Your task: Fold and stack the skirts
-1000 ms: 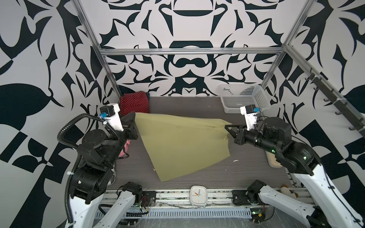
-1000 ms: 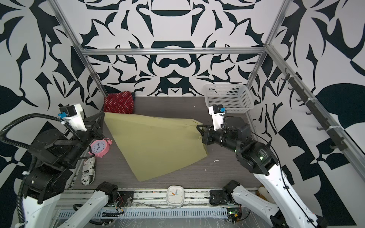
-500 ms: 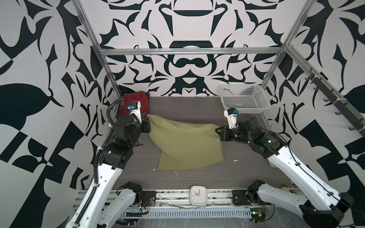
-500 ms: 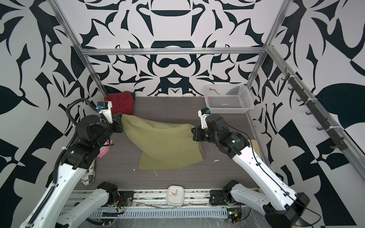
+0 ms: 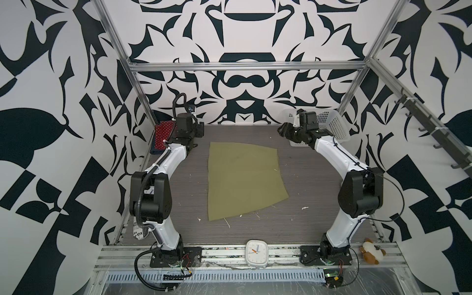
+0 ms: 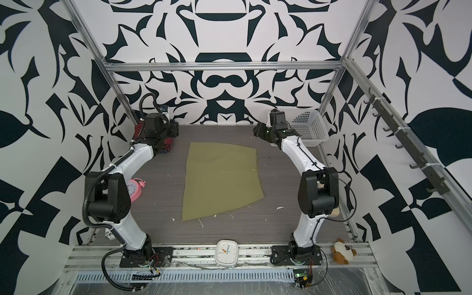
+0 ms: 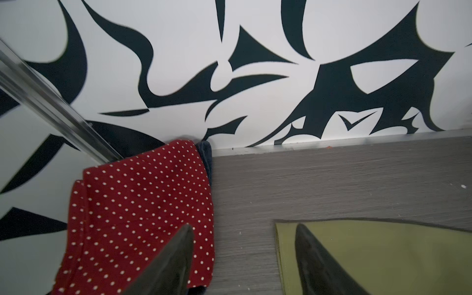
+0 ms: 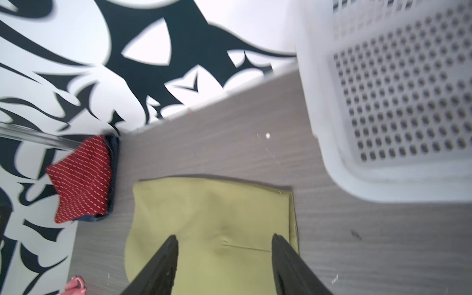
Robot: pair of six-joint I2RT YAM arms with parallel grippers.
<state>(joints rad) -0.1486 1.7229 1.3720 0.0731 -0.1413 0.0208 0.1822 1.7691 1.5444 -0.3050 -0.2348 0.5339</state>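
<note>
Now, change: both grippers have let go of the olive-green skirt point(image 5: 242, 178), which hung stretched between them a second ago; it lies flat and folded on the table point(image 5: 309, 178).
Left gripper point(image 7: 244, 227): jaws apart with nothing between them, raised over bare table, pulled back towards the far left corner.
Right gripper point(image 8: 225, 236): jaws apart and empty, drawn back towards the far right corner.
Olive-green skirt, place: just below and ahead of both grippers, its far edge running between them; it touches neither.
Red polka-dot skirt point(image 7: 143, 204): folded, just beside the left gripper on its outer side, lying on the dark blue denim skirt point(image 7: 206, 158), of which only an edge shows.
Basket point(image 8: 408, 102): white, perforated, close against the right gripper's outer side, crowding that wrist.
Around: a pink alarm clock point(image 6: 135, 190) by the left arm's elbow; a white clock point(image 5: 256, 256) and a plush toy point(image 5: 371, 254) at the front rail, well apart from both grippers.
</note>
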